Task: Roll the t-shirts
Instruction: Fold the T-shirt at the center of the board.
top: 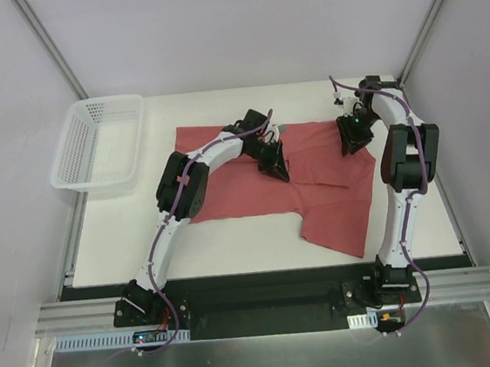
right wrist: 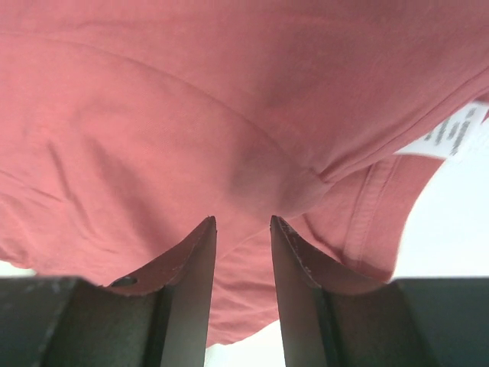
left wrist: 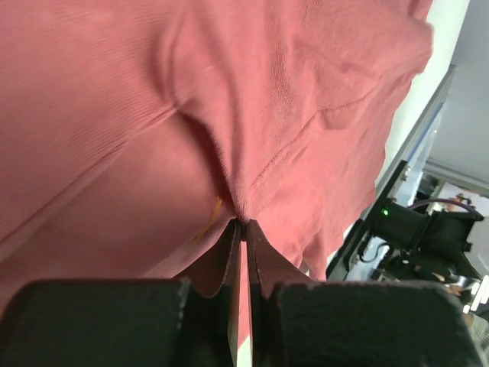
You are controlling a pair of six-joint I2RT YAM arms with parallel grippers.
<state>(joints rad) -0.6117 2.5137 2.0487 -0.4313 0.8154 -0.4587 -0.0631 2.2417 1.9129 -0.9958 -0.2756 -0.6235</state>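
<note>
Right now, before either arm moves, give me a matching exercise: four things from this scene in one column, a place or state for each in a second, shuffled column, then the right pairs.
Column one
1. left gripper
2. right gripper
3. salmon-red t-shirt
4. white perforated basket

Column two
A. at the far left corner of the table
B. open, over the cloth
C. shut on a pinch of the cloth
D. spread across the middle of the table

Pairs: 1-C, 2-B, 3-D, 4-A
</note>
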